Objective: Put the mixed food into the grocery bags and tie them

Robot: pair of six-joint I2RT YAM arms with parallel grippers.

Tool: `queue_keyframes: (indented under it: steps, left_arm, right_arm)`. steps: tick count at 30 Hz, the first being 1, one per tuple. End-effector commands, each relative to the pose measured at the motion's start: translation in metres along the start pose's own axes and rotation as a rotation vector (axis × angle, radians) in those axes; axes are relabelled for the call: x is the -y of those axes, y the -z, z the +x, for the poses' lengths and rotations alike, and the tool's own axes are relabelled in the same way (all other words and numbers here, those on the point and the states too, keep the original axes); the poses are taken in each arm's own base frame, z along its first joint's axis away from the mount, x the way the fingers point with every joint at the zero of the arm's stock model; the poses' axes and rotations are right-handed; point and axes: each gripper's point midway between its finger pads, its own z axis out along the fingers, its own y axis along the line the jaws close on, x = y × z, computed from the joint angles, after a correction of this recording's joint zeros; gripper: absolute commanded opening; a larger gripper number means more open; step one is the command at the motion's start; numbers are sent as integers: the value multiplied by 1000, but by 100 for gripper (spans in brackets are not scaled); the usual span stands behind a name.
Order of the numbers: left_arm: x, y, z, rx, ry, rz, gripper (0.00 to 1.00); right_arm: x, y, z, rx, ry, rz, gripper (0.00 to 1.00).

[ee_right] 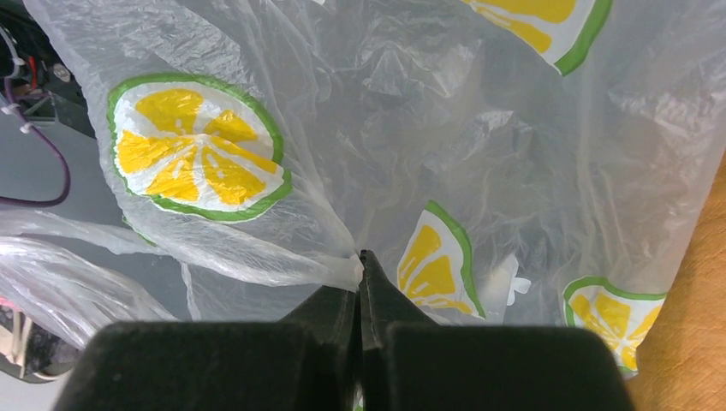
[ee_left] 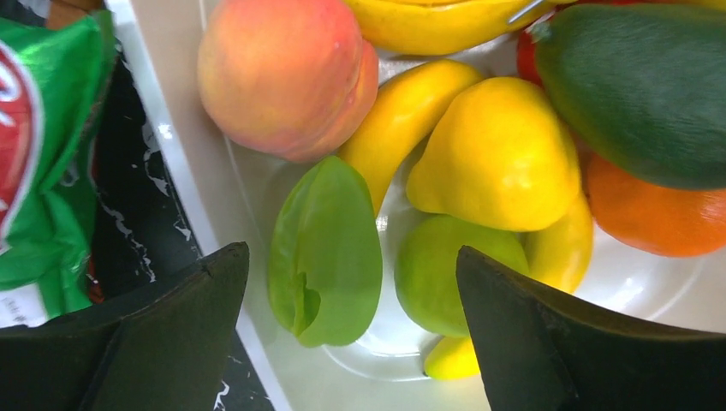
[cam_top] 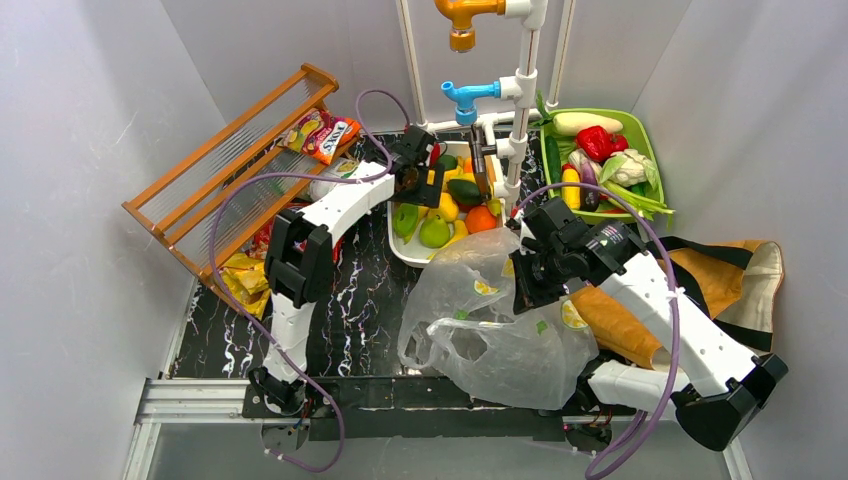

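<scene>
Two hazards: left gripper [ee_left: 353, 257], jaws spread above the green starfruit [ee_left: 325, 244], could knock it aside; right gripper [ee_right: 360, 270], pinched shut on the lemon-print plastic bag [ee_right: 428, 103], might tear it.

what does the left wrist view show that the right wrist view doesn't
Only the left wrist: the left gripper open over a white tray holding a peach and a yellow fruit, with a snack packet beside it. Only the right wrist: the right gripper shut on the lemon-print plastic bag, and the tan tote at the edge. Shared: no item, just each view's own gripper at the bottom.
</scene>
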Motion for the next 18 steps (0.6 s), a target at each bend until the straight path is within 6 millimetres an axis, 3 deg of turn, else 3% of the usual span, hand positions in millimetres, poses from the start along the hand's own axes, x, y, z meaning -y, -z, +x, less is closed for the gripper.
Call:
queue_keyframes:
  steps: [1, 11, 18]
  left_arm:
    - [-5, -10, 7, -35, 2, -32, 92]
    - [-13, -30, 26, -77, -50, -70, 89]
    - [-32, -30, 31, -58, -63, -164, 67]
  right_arm:
    - [9, 2, 4, -23, 50, 35, 1]
    - [22, 6, 6, 14, 62, 85, 1]
    - [28, 8, 8, 47, 66, 107, 1]
